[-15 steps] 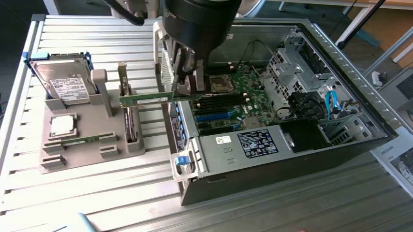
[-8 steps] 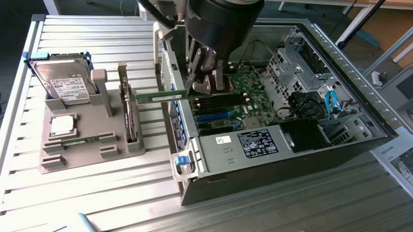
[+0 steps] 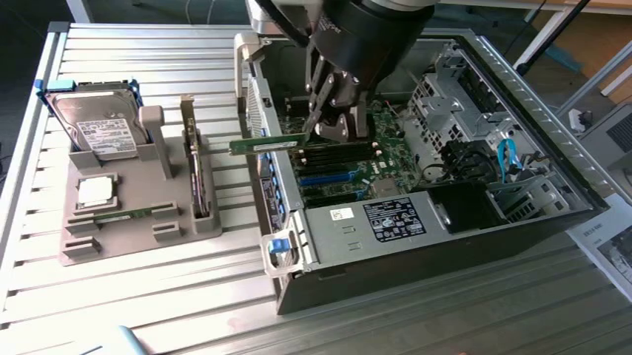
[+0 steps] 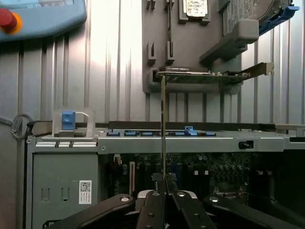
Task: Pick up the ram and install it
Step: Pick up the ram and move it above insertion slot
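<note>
Over the slatted table (image 3: pixel 148 296), your gripper (image 3: pixel 331 127) grips the ram (image 3: pixel 265 143) mid-install; memory slots (image 3: pixel 341 153) lie near, not beneath, it, so seating demands square alignment.

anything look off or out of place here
The ram is held in the gripper by one end, so most of it sticks out sideways, seemingly past the computer case wall, not over the black memory slots. Nothing looks damaged.

Ram (image 3: pixel 266 143) in hand (image 3: pixel 331 132) over open case (image 3: pixel 415 275)

Green ram (image 3: pixel 265 143), black end effector (image 3: pixel 331 132)
</note>
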`<action>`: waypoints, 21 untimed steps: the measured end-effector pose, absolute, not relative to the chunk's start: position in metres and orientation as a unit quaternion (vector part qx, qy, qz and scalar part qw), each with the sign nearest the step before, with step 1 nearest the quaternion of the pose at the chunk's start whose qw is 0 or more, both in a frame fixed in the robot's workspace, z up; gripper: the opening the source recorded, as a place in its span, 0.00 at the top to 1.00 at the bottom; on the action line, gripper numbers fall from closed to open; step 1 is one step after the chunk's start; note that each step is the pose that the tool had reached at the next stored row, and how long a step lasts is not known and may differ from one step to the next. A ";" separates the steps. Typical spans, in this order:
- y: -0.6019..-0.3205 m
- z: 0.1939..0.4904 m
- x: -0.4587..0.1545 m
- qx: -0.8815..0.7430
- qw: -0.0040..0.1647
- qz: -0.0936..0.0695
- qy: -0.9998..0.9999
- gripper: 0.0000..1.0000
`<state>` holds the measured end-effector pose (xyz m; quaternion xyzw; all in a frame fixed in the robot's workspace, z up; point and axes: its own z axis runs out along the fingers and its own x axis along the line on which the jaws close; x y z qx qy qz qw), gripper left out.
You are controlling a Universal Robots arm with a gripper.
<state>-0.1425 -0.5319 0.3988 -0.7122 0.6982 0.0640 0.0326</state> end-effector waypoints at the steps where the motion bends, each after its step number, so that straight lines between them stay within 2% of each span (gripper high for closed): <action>1: -0.532 0.399 -0.140 -0.712 0.033 0.065 0.698 0.88; 21: -0.541 0.399 -0.085 -0.711 0.055 0.087 0.696 0.88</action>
